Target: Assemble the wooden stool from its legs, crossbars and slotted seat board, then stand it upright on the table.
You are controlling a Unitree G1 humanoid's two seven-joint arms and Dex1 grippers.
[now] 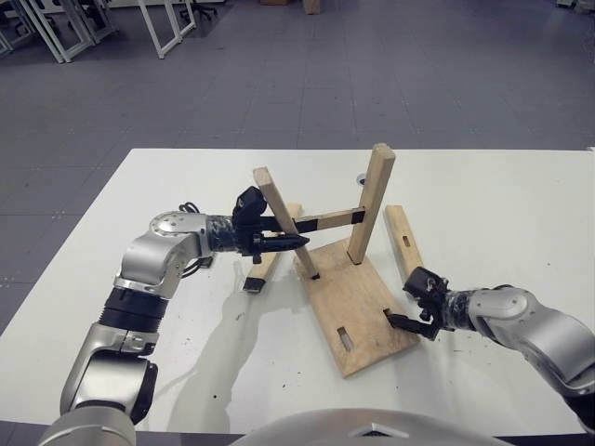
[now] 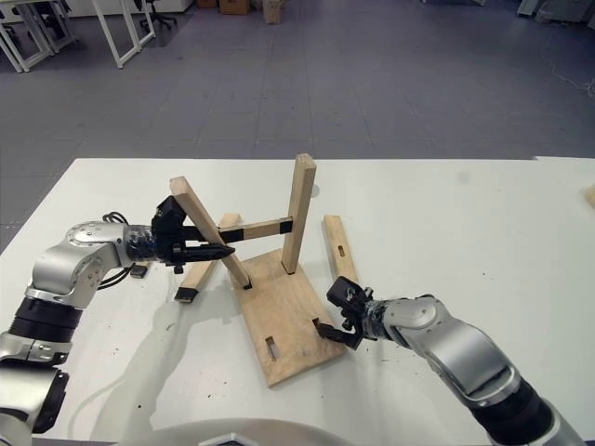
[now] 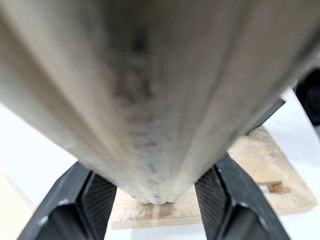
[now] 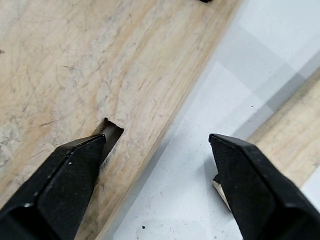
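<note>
stool half built on white table, left claw clamped on a leg

seat board [image 1: 358, 302] lies flat on the table, slots up, with one long edge toward the robot's right. two legs stand in its far slots. the left leg [image 1: 277, 216] tilts away to the left, and the right leg [image 1: 372, 200] stands close to upright. a crossbar [image 1: 327, 221] with black ends spans between them about halfway up. a loose leg [image 1: 402, 240] lies flat on the table just beside the board's right edge. another loose piece [image 1: 268, 262] with a dark end lies on the left, behind the tilted leg.

left gripper [image 1: 296, 241] comes in from the left and is closed around the tilted leg, below where the crossbar meets it. in the left wrist view the leg fills the space between the two pads [image 3: 100, 200]. right gripper [image 1: 402, 308] sits low at the board's near right edge with its jaws spread wide and nothing between them. in the right wrist view one finger [image 4: 60, 190] is over an empty slot [image 4: 112, 131] in the board. the other is over bare table next to the loose leg.

the white table [image 1: 502, 186] has a few dark specks near its front. beyond it is a grey tiled floor, with white table frames [image 1: 56, 28] at the back of the room.
</note>
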